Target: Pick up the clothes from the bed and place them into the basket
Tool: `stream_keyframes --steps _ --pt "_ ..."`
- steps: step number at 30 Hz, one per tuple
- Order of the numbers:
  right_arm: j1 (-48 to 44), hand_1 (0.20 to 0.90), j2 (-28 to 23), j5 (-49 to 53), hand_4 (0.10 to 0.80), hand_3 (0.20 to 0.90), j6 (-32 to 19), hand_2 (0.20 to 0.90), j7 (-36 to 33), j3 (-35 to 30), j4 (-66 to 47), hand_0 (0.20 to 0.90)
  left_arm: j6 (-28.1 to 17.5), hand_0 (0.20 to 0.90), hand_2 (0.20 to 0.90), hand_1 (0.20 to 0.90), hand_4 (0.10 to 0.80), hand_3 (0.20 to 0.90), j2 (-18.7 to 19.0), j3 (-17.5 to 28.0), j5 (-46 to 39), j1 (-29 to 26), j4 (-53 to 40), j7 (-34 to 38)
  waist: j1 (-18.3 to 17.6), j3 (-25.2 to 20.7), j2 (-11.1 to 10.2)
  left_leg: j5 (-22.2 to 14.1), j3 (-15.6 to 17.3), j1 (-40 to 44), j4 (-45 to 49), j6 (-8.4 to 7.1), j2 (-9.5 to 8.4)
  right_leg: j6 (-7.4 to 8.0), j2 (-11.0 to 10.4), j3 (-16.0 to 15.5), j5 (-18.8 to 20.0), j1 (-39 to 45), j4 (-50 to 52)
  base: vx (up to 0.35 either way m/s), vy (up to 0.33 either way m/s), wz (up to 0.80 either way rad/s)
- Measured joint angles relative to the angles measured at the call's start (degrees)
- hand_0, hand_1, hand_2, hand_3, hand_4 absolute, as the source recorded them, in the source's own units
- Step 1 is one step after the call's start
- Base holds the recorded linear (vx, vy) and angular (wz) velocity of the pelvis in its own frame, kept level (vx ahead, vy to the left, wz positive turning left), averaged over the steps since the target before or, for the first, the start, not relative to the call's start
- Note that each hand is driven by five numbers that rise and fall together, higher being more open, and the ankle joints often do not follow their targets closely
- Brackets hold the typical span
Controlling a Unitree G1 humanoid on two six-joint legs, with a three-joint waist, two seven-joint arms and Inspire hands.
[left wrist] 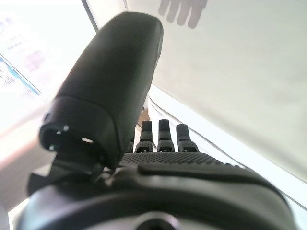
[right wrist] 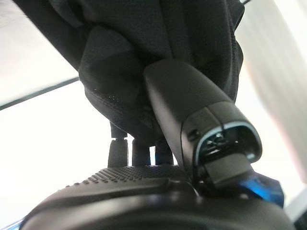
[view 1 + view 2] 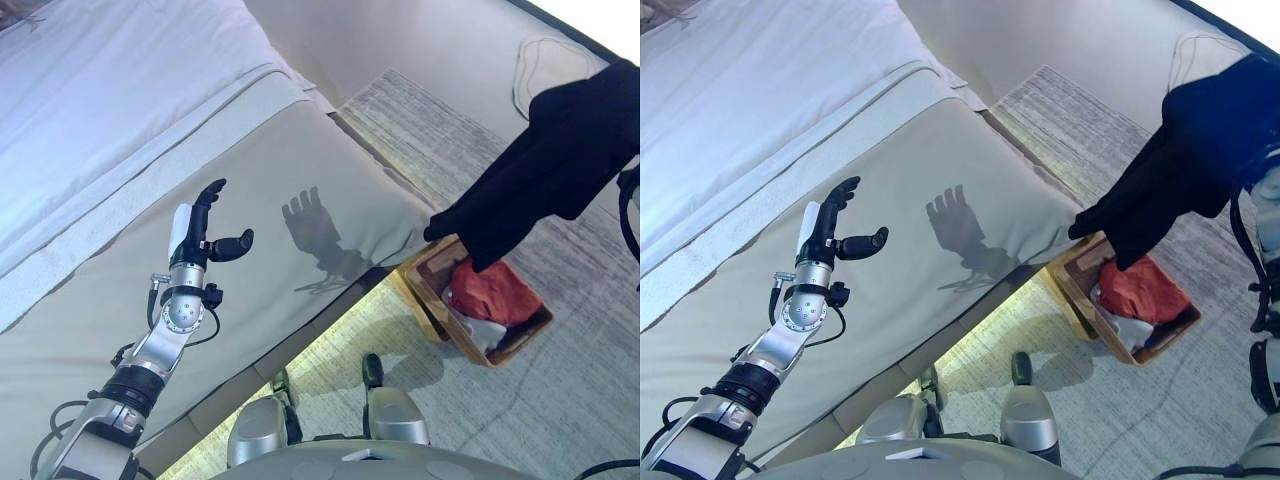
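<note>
A black garment (image 3: pixel 560 160) hangs from my right hand (image 2: pixel 192 115) at the right, its lower end just above the wooden basket (image 3: pixel 425 285) on the floor beside the bed. The right wrist view shows my thumb and fingers pinching the black cloth (image 2: pixel 158 43). The basket holds a red garment (image 3: pixel 495 292) and something white. My left hand (image 3: pixel 205 235) is open and empty, raised over the beige bed cover (image 3: pixel 300 160), fingers straight in the left wrist view (image 1: pixel 160 134).
The bed's white sheet (image 3: pixel 100 90) lies at the upper left. A grey rug (image 3: pixel 430 130) covers the floor to the right of the bed, with a white cloth (image 3: pixel 545 60) on the floor at the far upper right.
</note>
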Motion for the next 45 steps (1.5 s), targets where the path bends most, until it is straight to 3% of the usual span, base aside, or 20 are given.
stream_keyframes --steps 12,27,43,44,45 --pt "8.3 0.300 1.3 -1.7 0.100 0.200 0.1 0.300 4.2 -1.4 1.0 0.300 0.1 0.900 0.900 0.900 0.800 0.900 -3.1 -2.9 2.2 -0.5 0.3 -0.8 -3.4 -3.9 1.3 -0.3 2.3 -0.8 0.0 -0.51 0.81 -0.25 0.9 2.9 0.7 -2.3 0.0 -0.007 -0.042 -0.11" --pt "8.7 0.300 5.6 -1.6 0.100 0.200 -0.4 0.300 4.6 2.6 9.6 0.300 0.4 0.900 0.900 0.900 0.800 0.900 -3.9 -5.9 2.1 -0.4 1.5 -0.7 -3.5 -6.7 4.0 -0.3 2.9 -1.9 0.0 -0.52 0.83 -0.35 0.9 3.4 1.0 -3.9 0.0 -0.016 -0.007 -0.02" --pt "8.6 0.300 5.6 -1.9 0.100 0.200 -0.8 0.300 4.1 3.4 19.2 0.300 0.4 0.900 0.900 0.900 0.800 0.900 -4.4 -7.9 1.9 0.6 1.5 -0.5 -2.7 -8.6 10.0 0.0 2.7 -4.3 0.0 -0.98 0.71 -0.33 0.7 3.1 1.0 -6.2 -0.1 0.000 0.000 0.00" --pt "8.6 0.324 5.6 -1.9 0.127 0.227 -0.9 0.324 4.0 3.4 19.4 0.324 0.4 0.900 0.900 0.900 0.800 0.900 -4.4 -7.9 1.9 0.7 1.5 -0.5 -2.7 -8.5 10.4 0.0 2.6 -4.4 0.0 -1.08 0.71 -0.33 0.7 3.0 1.0 -6.3 -0.1 0.000 0.000 0.00" --pt "8.6 0.646 5.6 -1.9 0.504 0.604 -0.9 0.646 4.0 3.4 19.6 0.646 0.4 0.900 0.900 0.900 0.800 0.900 -4.4 -7.9 1.9 0.7 1.5 -0.5 -2.7 -8.5 10.7 0.1 2.6 -4.5 0.0 -1.12 0.70 -0.33 0.7 3.0 1.0 -6.3 -0.1 0.026 -0.015 0.03"
